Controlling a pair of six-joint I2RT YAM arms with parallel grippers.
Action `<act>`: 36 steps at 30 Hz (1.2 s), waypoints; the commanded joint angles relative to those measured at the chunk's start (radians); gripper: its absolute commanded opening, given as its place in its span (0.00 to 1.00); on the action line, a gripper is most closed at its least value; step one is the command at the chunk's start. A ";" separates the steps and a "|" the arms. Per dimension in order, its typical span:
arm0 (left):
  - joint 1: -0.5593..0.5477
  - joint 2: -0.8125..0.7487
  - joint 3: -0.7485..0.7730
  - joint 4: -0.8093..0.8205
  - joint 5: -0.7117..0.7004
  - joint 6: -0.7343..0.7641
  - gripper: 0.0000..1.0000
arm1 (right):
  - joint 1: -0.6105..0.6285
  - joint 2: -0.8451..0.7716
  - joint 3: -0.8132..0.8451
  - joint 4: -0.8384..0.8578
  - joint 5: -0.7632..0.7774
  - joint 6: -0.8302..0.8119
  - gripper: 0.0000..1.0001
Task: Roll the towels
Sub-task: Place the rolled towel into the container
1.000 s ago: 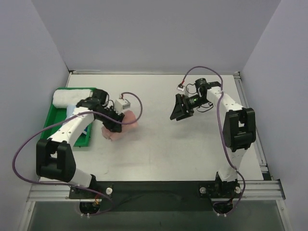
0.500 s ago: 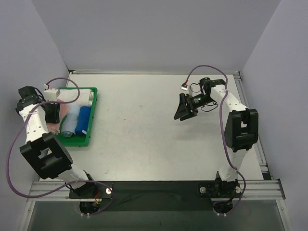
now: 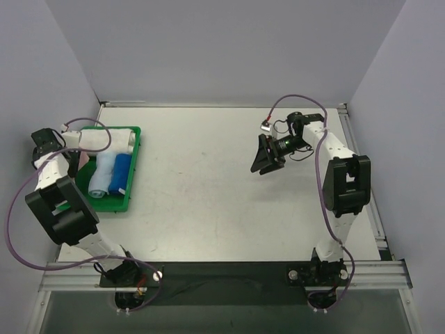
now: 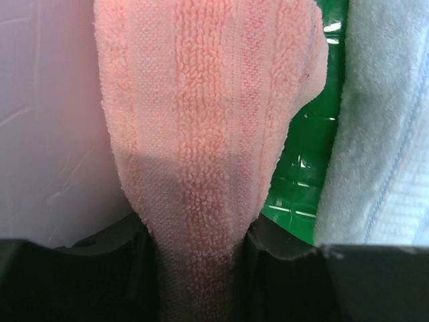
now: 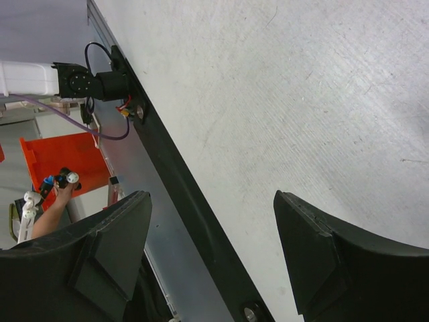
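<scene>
No legible text, brand, number or sign in any view. Pink towel (image 4: 201, 134): plain terry, no lettering. Light blue towel (image 4: 382, 121): stitched lines only. Small white tab (image 3: 263, 126) on the right arm's cable: too small to read.

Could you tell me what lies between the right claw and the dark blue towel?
Top view: only bare table and the green tray wall separate right claw from dark blue towel.
</scene>
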 commanded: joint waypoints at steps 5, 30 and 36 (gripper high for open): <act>-0.047 0.013 -0.085 0.196 -0.092 0.023 0.00 | -0.005 0.025 0.039 -0.052 -0.029 0.002 0.75; -0.075 0.213 0.119 -0.088 0.135 -0.044 0.38 | -0.056 0.046 0.025 -0.057 -0.098 0.011 0.75; -0.058 0.225 0.163 -0.135 0.163 -0.035 0.56 | -0.056 0.039 0.026 -0.057 -0.100 0.011 0.75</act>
